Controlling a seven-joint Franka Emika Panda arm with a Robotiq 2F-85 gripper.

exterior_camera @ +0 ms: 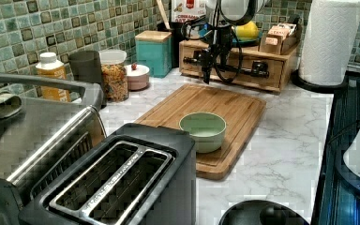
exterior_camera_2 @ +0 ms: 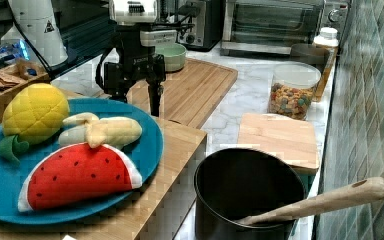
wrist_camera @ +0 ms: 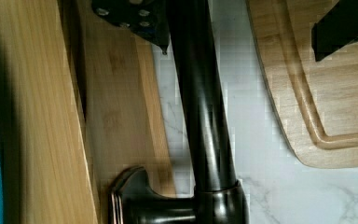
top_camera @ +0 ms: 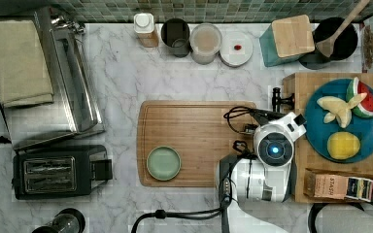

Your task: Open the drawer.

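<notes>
A marble counter (top_camera: 121, 73) carries a grooved wooden cutting board (top_camera: 194, 131) at its middle, with a pale green bowl (top_camera: 163, 163) near the board's front left corner in the top view. The white arm (top_camera: 262, 170) reaches over the board's right edge. A black bar handle post (top_camera: 278, 101) sticks out from the wooden drawer unit (top_camera: 296, 92) at the counter's right edge. On that unit sit a blue plate (top_camera: 369, 131) with toy fruit and a tea box (top_camera: 337, 186). A toaster (top_camera: 53, 171) stands at the front left, a toaster oven (top_camera: 73, 77) behind it. Jars (top_camera: 205, 42) line the back edge.
</notes>
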